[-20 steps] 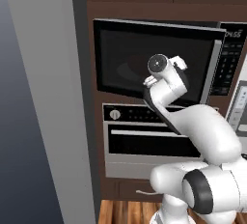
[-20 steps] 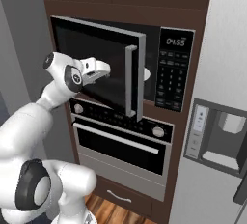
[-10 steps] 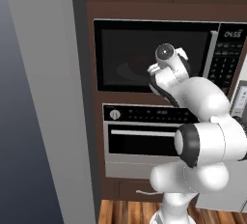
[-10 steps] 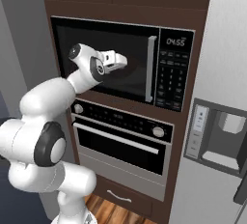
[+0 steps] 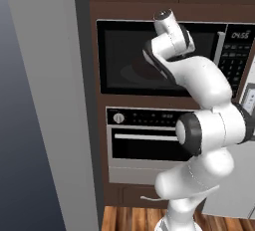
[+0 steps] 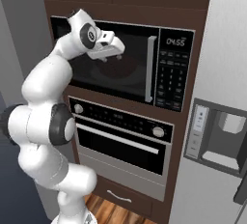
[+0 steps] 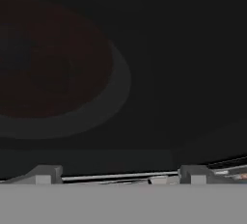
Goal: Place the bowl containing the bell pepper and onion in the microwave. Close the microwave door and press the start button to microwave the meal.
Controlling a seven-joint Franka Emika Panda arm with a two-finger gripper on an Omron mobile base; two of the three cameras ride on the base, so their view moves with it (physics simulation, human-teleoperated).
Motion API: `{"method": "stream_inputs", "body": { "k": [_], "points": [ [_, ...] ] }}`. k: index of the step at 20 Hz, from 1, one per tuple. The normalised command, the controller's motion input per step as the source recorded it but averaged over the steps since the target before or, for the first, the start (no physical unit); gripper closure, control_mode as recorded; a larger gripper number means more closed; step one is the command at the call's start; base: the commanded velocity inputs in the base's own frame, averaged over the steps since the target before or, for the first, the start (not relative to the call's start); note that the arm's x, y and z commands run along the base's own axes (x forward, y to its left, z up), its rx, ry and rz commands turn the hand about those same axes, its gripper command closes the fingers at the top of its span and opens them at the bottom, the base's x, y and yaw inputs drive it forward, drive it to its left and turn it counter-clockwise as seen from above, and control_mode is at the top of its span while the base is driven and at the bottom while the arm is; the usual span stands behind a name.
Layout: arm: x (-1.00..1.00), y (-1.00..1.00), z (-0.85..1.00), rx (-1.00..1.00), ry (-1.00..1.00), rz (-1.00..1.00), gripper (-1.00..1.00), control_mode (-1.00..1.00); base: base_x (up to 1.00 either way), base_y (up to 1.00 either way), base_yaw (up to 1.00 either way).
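Door (image 6: 116, 59) shut, bowl (image 7: 48, 59) inside on plate behind glass. Jaws spread, empty, hovering at door. Next: swing toward panel (image 6: 171, 80) at 3 o'clock, tap start w/ one fingertip, square-on, light.

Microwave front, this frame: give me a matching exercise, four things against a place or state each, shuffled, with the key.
Things:
1. microwave door
2. bowl
3. gripper
4. digital clock

Places or states:
A. open, empty, just in front of the door glass
B. top of the button panel, right of the handle
C. closed flush against the microwave
D. dim red shape behind the dark glass, on the turntable

Pairs: 1-C, 2-D, 3-A, 4-B
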Motion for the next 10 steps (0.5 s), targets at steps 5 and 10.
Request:
{"method": "stream_inputs", "body": {
  "k": [5, 10],
  "points": [
    [-0.98, -0.02, -0.37, 0.07, -0.8, 0.0, -1.0, -1.0, 0.0, 0.0, 0.0],
    [-1.0, 0.0, -0.68, 0.09, -0.71, 0.0, -1.0, -1.0, 0.0, 0.0, 0.0]
  ]
}}
